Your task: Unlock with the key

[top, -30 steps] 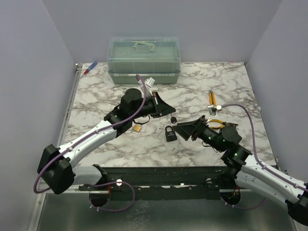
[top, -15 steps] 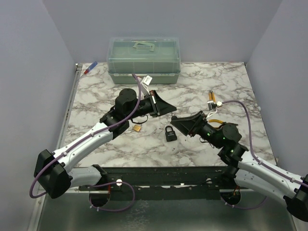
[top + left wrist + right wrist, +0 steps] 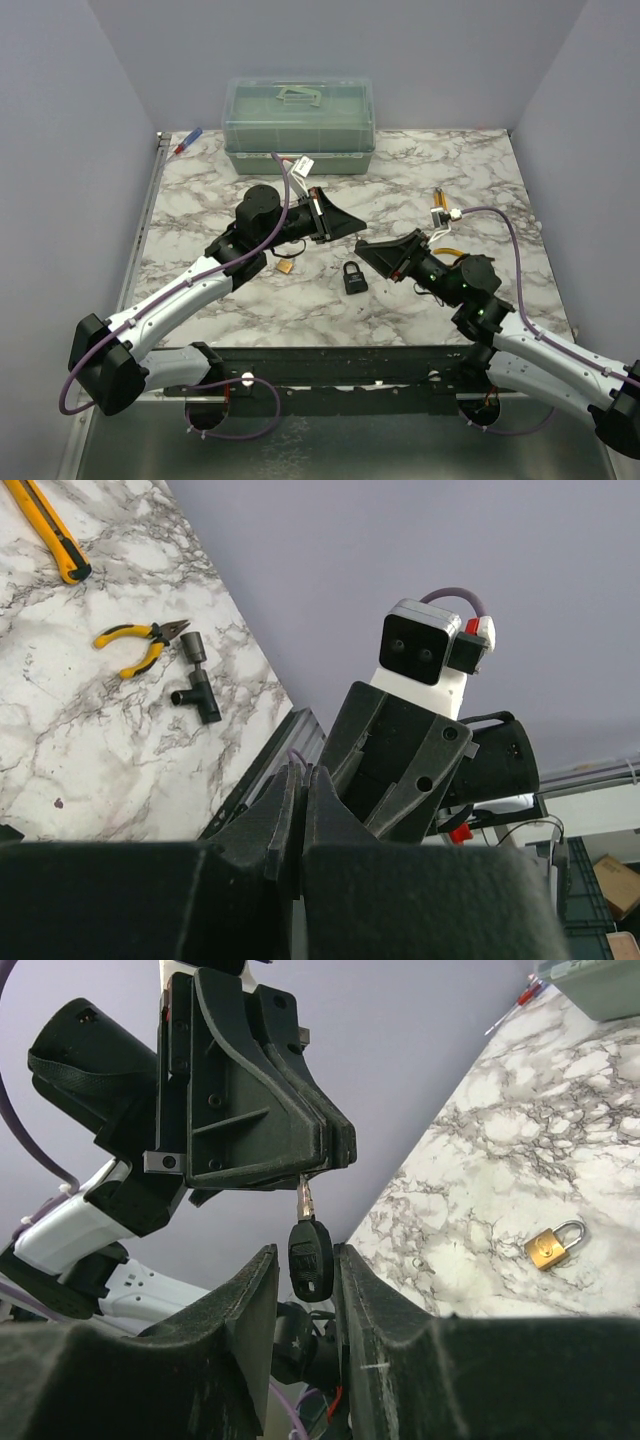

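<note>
My left gripper (image 3: 357,228) is shut on the thin shaft of the key (image 3: 310,1258) and holds it in the air. In the right wrist view the left gripper (image 3: 320,1165) shows from below, with the key's black head hanging down. My right gripper (image 3: 364,246) is open, and its two fingers (image 3: 250,1290) stand on either side of the key's head with a gap on the left side. In the left wrist view the left gripper (image 3: 301,778) is pressed shut and the key is hidden. The black padlock (image 3: 353,277) lies on the table below both grippers.
A small brass padlock (image 3: 285,266) lies left of the black one. A green lidded box (image 3: 298,125) stands at the back. A yellow knife (image 3: 438,205), yellow pliers (image 3: 140,642) and a black T-shaped tool (image 3: 197,687) lie at the right. A red-blue screwdriver (image 3: 187,141) lies far left.
My right gripper rose and moved left until its open fingers bracket the hanging key's head. My left gripper lifted slightly, still holding the key.
</note>
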